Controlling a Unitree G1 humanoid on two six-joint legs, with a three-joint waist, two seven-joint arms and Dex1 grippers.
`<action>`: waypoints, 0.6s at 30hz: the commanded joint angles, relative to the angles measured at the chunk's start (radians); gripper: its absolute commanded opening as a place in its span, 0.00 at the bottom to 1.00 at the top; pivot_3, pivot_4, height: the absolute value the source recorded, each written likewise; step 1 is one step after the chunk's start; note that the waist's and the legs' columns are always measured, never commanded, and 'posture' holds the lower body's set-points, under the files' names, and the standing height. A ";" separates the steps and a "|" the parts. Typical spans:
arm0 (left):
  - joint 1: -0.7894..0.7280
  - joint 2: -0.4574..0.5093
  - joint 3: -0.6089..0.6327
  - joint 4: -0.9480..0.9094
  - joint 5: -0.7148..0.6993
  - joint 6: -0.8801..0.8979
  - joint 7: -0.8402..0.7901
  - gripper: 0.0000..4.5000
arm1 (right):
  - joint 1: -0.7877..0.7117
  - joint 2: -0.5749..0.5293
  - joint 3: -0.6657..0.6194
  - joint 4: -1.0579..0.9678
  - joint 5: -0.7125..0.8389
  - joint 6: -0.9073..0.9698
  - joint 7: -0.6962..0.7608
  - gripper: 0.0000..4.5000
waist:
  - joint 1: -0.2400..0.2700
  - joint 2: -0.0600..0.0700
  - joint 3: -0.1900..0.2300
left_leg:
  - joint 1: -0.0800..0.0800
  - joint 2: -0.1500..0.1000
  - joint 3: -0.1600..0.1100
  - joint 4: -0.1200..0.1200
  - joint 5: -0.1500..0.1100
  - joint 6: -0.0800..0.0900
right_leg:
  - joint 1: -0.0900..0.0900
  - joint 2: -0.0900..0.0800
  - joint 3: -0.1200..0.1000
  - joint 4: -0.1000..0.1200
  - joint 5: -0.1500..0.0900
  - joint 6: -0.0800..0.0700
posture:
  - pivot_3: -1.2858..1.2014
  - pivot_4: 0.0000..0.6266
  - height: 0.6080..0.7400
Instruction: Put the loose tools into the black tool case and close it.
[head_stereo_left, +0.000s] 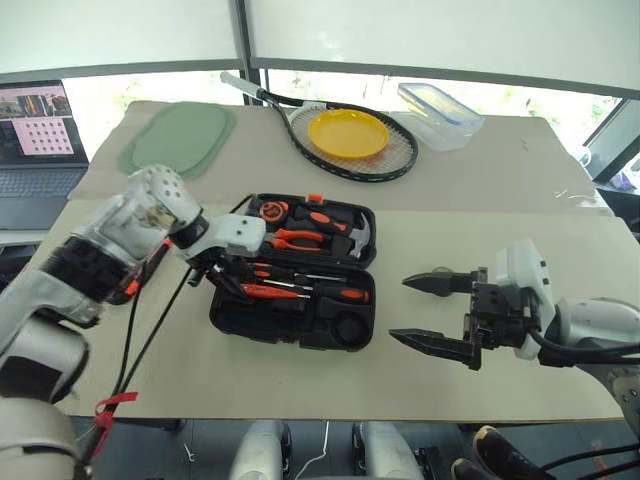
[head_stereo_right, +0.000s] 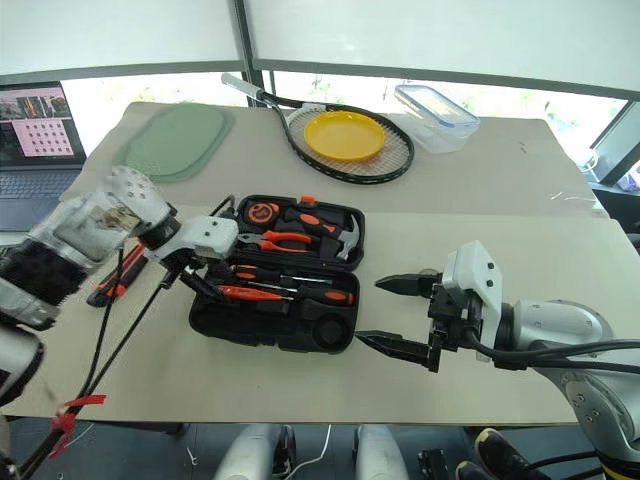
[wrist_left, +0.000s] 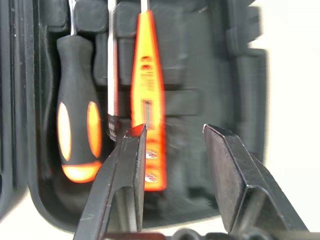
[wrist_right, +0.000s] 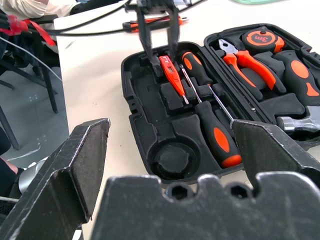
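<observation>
Beige board covered the table (head_stereo_left: 480, 380), with bright windows behind it and a laptop (head_stereo_left: 40, 140) off to the robot's left. Across the far side lay a green mat (head_stereo_left: 178, 138), a racket (head_stereo_left: 345, 140) with a yellow plate (head_stereo_left: 348, 133) on its strings, and a clear lidded box (head_stereo_left: 440, 115).

At the middle of the table the black tool case (head_stereo_left: 300, 325) lay fully open. Its far half held pliers (head_stereo_left: 300, 238), a hammer (head_stereo_left: 355, 235) and a round tape measure (head_stereo_left: 271, 210). Its near half held two screwdrivers (wrist_right: 212, 127) with black-orange handles and the slim orange tester (wrist_left: 147, 115), all lying in their slots; the round slot at the near corner sat bare.

Right of the case, the right gripper (head_stereo_left: 435, 312) hung above the table with its fingers spread wide, holding nothing. Over the case's left end, the left gripper (wrist_left: 172, 165) pointed down at the tester, fingers parted, one tip just beside the orange handle without pinching it. An orange-and-black knife (head_stereo_right: 108, 282) lay on the table to the left of the case, partly behind the left arm.
</observation>
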 joint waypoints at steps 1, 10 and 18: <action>-0.005 0.013 0.054 -0.015 -0.045 0.005 -0.005 0.43 | -0.028 -0.007 -0.004 -0.003 0.016 -0.004 0.002 1.00 | 0.006 0.000 0.000 | 0.000 0.000 0.000 0.000 0.000 0.000 | 0.000 0.000 0.000 0.000 0.000 0.000 | 0.52 0.24 0.99; 0.163 -0.136 0.273 0.051 0.006 -0.069 0.120 0.02 | -0.043 -0.021 -0.017 -0.008 0.040 0.019 -0.003 1.00 | 0.013 0.000 0.000 | 0.000 -0.003 0.001 0.002 -0.001 0.002 | 0.001 -0.001 0.000 0.000 0.001 0.002 | 0.52 0.24 0.99; 0.336 -0.227 0.423 0.017 -0.021 -0.115 0.183 0.01 | -0.043 -0.050 -0.033 -0.008 0.075 0.045 -0.011 1.00 | 0.005 0.000 0.000 | 0.000 -0.002 0.001 0.002 -0.001 0.002 | 0.001 -0.001 0.000 -0.001 0.001 0.002 | 0.52 0.24 0.99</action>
